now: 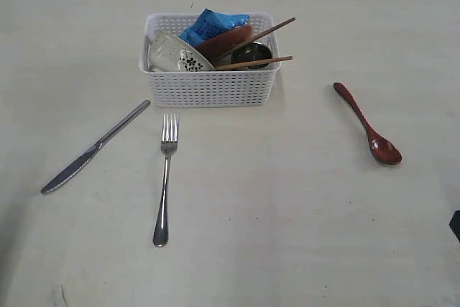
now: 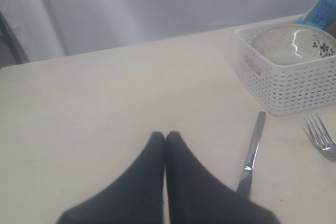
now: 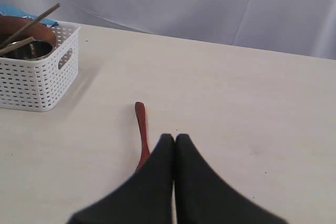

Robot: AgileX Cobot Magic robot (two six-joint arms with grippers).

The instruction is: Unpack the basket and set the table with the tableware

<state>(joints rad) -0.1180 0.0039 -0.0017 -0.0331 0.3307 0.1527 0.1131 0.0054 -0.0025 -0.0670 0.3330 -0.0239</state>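
- Nearest, left hand (image 2: 165, 135) and right hand (image 3: 175, 137), both pressed together and pinching nothing, well above the table (image 1: 287, 235). Must spread before any reach, or will merely shove a piece aside.
- Ahead of the right hand: spoon (image 1: 366, 124), well apart from the rest. Liable to skid if brushed on the way out.
- Next out, fork (image 1: 165, 170) and knife (image 1: 93, 150), side by side just in front of the basket (image 1: 208, 90). Easily swept askew by an arm passing low.
- Further back, packed in the basket: bowl (image 1: 171, 55) tilted at the left end, cup (image 1: 251, 54), plate (image 1: 224, 38), and chopsticks (image 1: 255, 48) poking over the right rim.
- Chopsticks: lying across cup and plate, so apt to flip out or roll away if either gets lifted first.
- Bowl: smooth and tilted, probably prone to slipping from a rim pinch. Basket looks light enough to drag or tip along with it.
- Farthest, chip bag (image 1: 212, 25), wedged behind the plate. Could ride up with it.
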